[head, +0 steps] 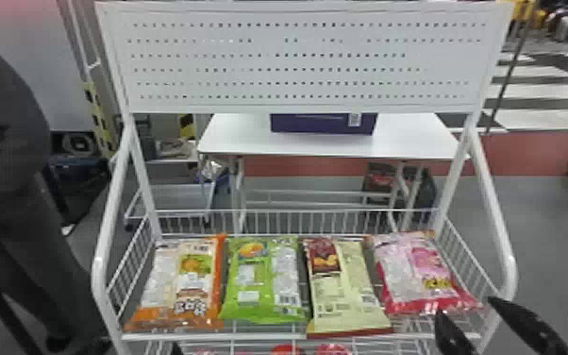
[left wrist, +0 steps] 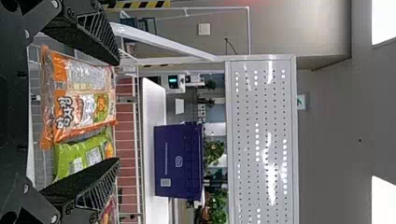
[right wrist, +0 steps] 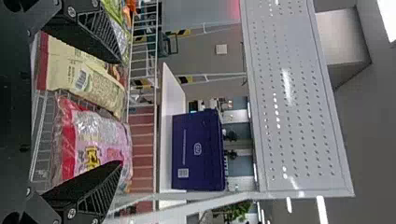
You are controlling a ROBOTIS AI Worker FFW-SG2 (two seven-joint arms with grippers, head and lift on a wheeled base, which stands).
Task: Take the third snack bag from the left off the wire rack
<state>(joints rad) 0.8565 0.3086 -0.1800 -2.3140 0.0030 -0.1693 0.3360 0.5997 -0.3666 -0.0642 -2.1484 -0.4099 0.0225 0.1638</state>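
Now left jaws and right jaws both gape open, right jaws low by the wire rack (head: 297,221), third snack bag (head: 344,292) lying flat.

The right end effector (head: 467,309) is cut off by the bottom edge of the head view. On the lower shelf (head: 231,348), red packs (head: 297,350) are cropped to slivers and are perhaps more snacks. The perforated panel (head: 297,56) hides the top of the purple box (head: 323,123). Print on the third snack bag (head: 344,288) is too blurred to read.
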